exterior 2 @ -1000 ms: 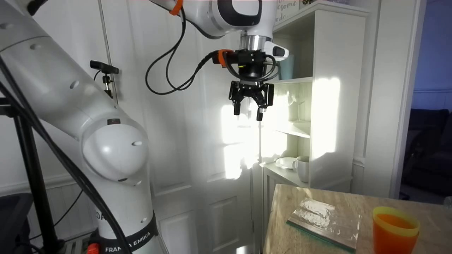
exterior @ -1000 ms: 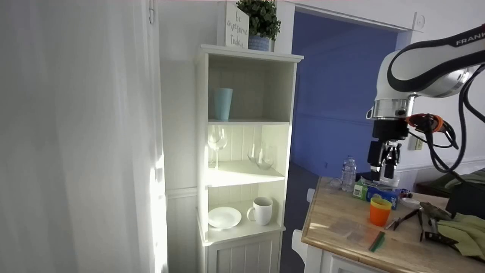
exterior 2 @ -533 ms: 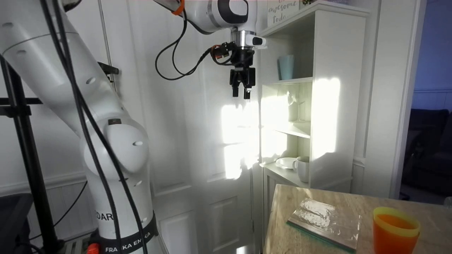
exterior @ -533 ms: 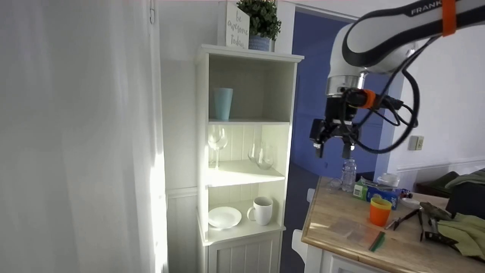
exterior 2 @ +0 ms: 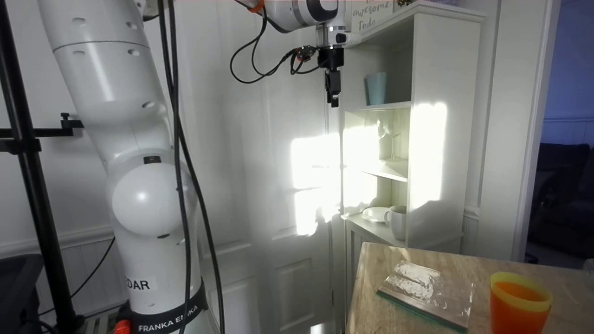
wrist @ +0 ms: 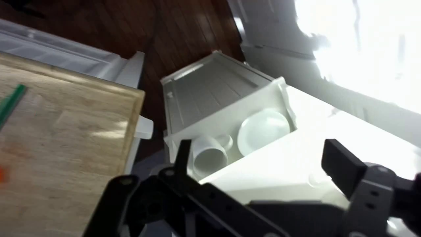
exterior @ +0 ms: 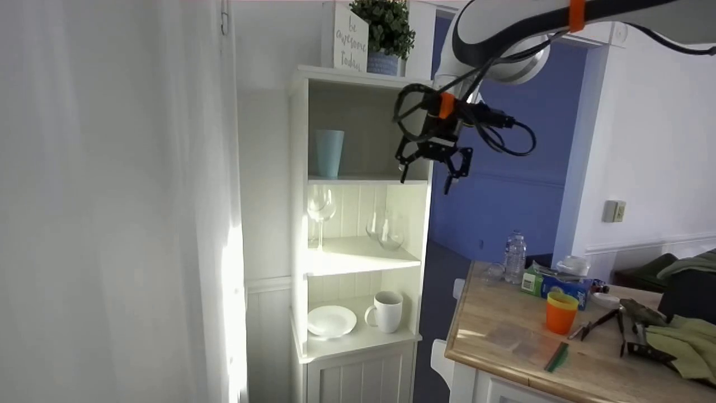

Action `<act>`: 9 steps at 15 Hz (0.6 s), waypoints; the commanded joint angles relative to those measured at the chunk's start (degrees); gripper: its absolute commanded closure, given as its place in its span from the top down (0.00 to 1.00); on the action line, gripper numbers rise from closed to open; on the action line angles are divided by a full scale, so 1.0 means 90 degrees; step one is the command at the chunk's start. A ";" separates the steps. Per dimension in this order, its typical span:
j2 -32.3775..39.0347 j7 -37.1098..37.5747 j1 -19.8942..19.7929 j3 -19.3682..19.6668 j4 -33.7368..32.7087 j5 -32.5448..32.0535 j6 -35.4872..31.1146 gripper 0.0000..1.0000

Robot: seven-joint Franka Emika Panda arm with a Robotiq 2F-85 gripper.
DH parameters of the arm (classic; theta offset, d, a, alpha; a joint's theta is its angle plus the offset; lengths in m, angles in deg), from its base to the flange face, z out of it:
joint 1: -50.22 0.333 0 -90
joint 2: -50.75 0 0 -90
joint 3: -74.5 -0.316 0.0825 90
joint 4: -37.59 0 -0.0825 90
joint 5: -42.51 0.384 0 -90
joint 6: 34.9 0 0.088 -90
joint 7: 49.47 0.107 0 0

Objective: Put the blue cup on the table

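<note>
The blue cup [exterior: 329,153] stands on the upper shelf [exterior: 386,181] of a white cabinet [exterior: 363,378] as the gripper [exterior: 425,186], spread wide, hangs in midair clear of it; a plate [exterior: 331,322] and mug [exterior: 388,312] rest lower down, an orange cup [exterior: 560,318] on the worktop [exterior: 484,313].

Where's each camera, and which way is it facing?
An exterior view: sits off the arm, facing the white cabinet; arm and gripper at upper right.
An exterior view: also off the arm, facing a door; base, much of the arm and gripper show.
Wrist view: on the arm's end, looking down past the gripper's fingers at plate and mug.
Both exterior views share the blue cup.
</note>
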 commanded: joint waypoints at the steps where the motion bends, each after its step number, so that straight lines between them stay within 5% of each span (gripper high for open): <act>1: 0.0676 0.1172 0.0232 -0.0072 -0.0925 -0.0492 -0.0819 1.00; 3: 0.0857 0.1614 0.0366 -0.0067 -0.1109 -0.1042 -0.1480 1.00; 4: 0.0593 0.1122 0.0382 0.0092 -0.0752 -0.0633 -0.1128 1.00; 9: 0.0818 0.1421 0.0487 0.0094 -0.0998 -0.0915 -0.1437 1.00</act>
